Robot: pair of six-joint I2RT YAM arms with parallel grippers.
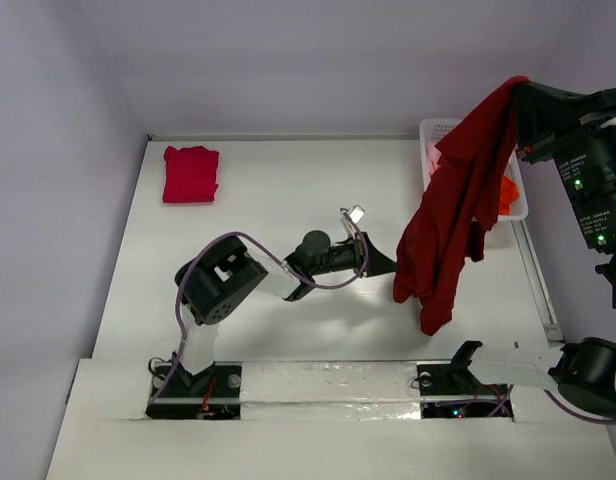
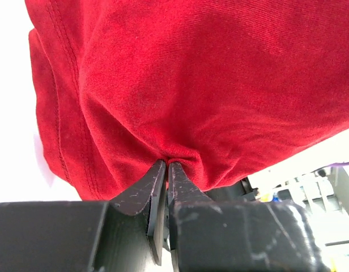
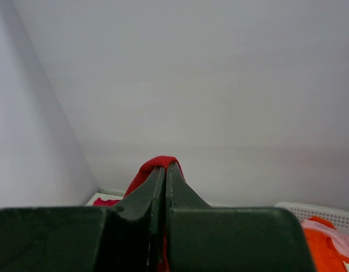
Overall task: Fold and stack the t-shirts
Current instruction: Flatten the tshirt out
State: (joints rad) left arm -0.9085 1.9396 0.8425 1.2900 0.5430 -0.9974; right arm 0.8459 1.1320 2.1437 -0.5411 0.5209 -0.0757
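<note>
Where the two arms are bolted at the near edge, a white table (image 1: 288, 200) spreads away toward plain pale walls (image 1: 338, 60) at its left and back. Closest in, the left gripper (image 2: 166, 164) reaches across the middle of the table with its jaws pressed together on a pinch of the dark red shirt (image 1: 458, 210), low on the cloth's left edge. The left wrist camera shows that pinch, with the fabric puckering into the fingertips; from above, the black fingers stand out against the white table, reaching to the cloth's edge. The shirt hangs as one long drape, its long axis running from high at the far right down and leftward, with its lowest fold at the near end over the table. Its top end is clamped in the closed right gripper (image 3: 165, 167), raised well above the table; the right wrist camera shows a red fold poking out past the fingertips. Beyond the shirt, at the far right, stands a white basket (image 1: 440, 127) holding a pale pink shirt (image 1: 431, 160) and an orange shirt (image 1: 507, 195). Well apart, at the far left corner, a crimson shirt (image 1: 191, 174) lies folded flat.
</note>
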